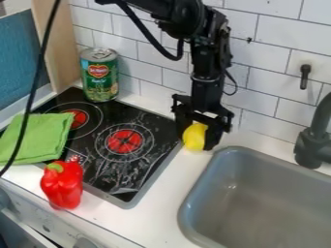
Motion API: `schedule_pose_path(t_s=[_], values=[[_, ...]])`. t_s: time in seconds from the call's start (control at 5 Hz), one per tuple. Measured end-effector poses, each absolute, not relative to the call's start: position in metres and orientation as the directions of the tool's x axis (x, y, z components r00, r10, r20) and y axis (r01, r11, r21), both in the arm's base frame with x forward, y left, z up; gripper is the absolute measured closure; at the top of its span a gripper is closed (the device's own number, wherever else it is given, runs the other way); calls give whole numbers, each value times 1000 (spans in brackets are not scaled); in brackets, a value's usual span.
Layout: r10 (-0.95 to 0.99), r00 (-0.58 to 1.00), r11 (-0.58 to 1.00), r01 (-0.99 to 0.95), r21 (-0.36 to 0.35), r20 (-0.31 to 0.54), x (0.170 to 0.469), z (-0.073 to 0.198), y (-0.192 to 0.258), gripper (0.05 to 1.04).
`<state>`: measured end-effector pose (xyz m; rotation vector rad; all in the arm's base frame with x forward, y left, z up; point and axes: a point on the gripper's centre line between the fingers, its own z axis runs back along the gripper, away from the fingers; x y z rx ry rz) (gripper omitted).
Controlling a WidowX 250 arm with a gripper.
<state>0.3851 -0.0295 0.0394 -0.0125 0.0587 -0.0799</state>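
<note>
Gripper (196,140) pinching yellow lemon (194,137), far side, btwn stovetop (123,118) & sink (226,168). Side grip prob. b/c round body could roll. Green cloth (37,136) over stovetop's left edge; red bell pepper (63,186) near left; food can (100,89) upright, far left.

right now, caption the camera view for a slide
Gripper at a yellow object between stove and sink; pepper, cloth and can to the left

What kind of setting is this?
Looks like a toy kitchen mock-up: a black stovetop with red burner spots, a grey sink with a dark faucet, and white wall tiles behind.
</note>
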Motion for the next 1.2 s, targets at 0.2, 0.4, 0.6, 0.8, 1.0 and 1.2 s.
schedule_pose_path(t_s=[0.2, 0.4, 0.6, 0.8, 1.0, 1.2], values=[[-69, 998, 997, 68, -23, -15, 359, 71, -28, 264], [-61, 996, 998, 62, 17, -61, 311, 79, -18, 264], [-46, 989, 999, 49, 18, -142, 262, 62, -9, 264], [-44, 983, 999, 45, 1, -180, 234, 43, -8, 264], [-55, 981, 998, 50, -30, -184, 225, 34, -14, 264], [-104, 982, 994, 96, -57, -159, 226, 31, -29, 264]])
